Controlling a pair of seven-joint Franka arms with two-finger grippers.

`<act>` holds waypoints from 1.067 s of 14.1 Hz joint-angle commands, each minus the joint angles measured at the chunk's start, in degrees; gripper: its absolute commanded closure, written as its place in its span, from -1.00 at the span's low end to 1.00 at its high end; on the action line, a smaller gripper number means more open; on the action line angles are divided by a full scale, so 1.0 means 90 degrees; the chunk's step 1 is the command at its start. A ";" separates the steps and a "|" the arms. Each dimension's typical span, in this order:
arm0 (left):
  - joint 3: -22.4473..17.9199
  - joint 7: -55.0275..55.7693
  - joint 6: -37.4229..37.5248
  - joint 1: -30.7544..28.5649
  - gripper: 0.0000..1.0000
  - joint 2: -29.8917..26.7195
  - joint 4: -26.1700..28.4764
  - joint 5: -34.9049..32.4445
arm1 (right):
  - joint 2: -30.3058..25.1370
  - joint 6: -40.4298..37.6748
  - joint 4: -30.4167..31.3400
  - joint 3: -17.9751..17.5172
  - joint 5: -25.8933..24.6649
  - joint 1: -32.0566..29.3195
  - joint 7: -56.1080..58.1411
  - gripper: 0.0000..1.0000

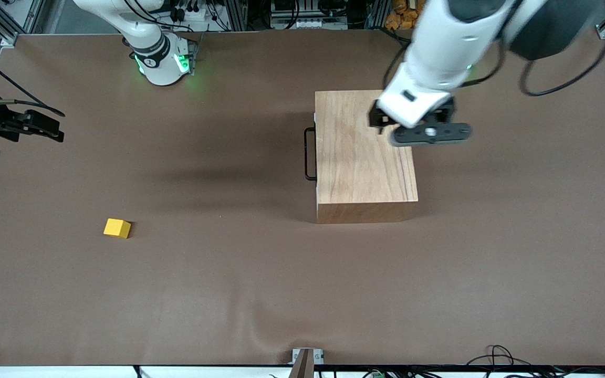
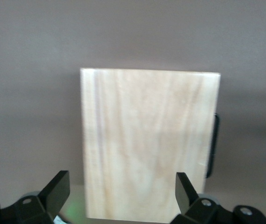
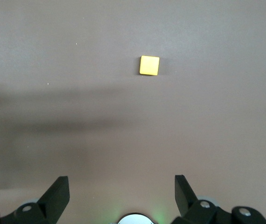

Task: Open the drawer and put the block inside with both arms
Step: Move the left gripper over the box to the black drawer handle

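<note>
On the brown table, the yellow block (image 1: 117, 228) lies well apart from the wooden box (image 1: 365, 157), toward the right arm's end. Its drawer handle (image 1: 309, 154) sits flush, shut. Left gripper (image 1: 417, 126) hovers open over the box; right gripper (image 3: 122, 193) hangs open above bare table.

The table (image 1: 260, 294) was covered in plain brown; the wooden box (image 1: 365, 157) stood on it toward the left arm's end. The block (image 1: 117, 228) lay well apart, nearer the front camera, toward the right arm's end.
</note>
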State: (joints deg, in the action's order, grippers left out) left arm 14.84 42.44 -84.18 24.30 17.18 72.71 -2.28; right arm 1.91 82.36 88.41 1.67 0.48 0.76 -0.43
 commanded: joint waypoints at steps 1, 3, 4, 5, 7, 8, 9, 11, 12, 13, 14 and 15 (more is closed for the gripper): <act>-0.0309 0.0722 0.0203 0.0813 -1.00 0.0755 -0.0939 -0.0127 | -0.0046 0.0028 0.0040 -0.0039 -0.0112 -0.0045 0.0038 -1.00; -0.0893 0.0957 0.0173 0.1612 -1.00 0.1194 -0.1387 -0.0127 | -0.0046 0.0038 0.0040 -0.0039 -0.0112 -0.0045 0.0038 -1.00; -0.1274 0.1055 0.0135 0.2062 -1.00 0.1399 -0.1573 -0.0127 | -0.0046 0.0038 0.0040 -0.0039 -0.0112 -0.0026 0.0029 -1.00; -0.1712 0.1182 0.0076 0.2569 -1.00 0.1604 -0.1681 -0.0118 | -0.0046 0.0038 0.0040 -0.0039 -0.0112 -0.0026 0.0028 -1.00; -0.2417 0.1659 -0.0157 0.3420 -1.00 0.1947 -0.1780 -0.0108 | -0.0046 0.0038 0.0040 -0.0039 -0.0112 -0.0045 0.0029 -1.00; -0.2488 0.1807 -0.0333 0.3568 -1.00 0.2016 -0.1780 -0.0079 | -0.0046 0.0038 0.0040 -0.0039 -0.0112 -0.0045 0.0028 -1.00; -0.2469 0.1963 -0.0470 0.3599 -1.00 0.2084 -0.1780 -0.0049 | -0.0046 0.0038 0.0050 -0.0039 -0.0112 -0.0035 0.0028 -1.00; -0.2459 0.2082 -0.0705 0.3861 -1.00 0.2279 -0.1780 -0.0020 | -0.0037 0.0038 0.0050 -0.0039 -0.0112 -0.0055 0.0038 -1.00; -0.2507 0.2111 -0.0725 0.3979 -1.00 0.2406 -0.1770 -0.0020 | -0.0037 0.0038 0.0050 -0.0039 -0.0112 -0.0055 0.0038 -1.00; -0.2527 0.2121 -0.0773 0.4077 -1.00 0.2523 -0.1770 -0.0029 | -0.0037 0.0038 0.0050 -0.0039 -0.0112 -0.0045 0.0038 -1.00; -0.2556 0.2140 -0.0832 0.4155 -1.00 0.2631 -0.1770 -0.0030 | -0.0037 0.0038 0.0050 -0.0039 -0.0112 -0.0045 0.0038 -1.00; -0.2576 0.2179 -0.0900 0.4175 -1.00 0.2748 -0.1770 -0.0030 | -0.0037 0.0038 0.0059 -0.0039 -0.0112 -0.0035 0.0038 -1.00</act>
State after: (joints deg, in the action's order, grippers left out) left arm -6.95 61.01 -91.68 60.69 39.08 59.06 -2.30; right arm 1.91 82.43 88.44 1.72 0.48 0.73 -0.41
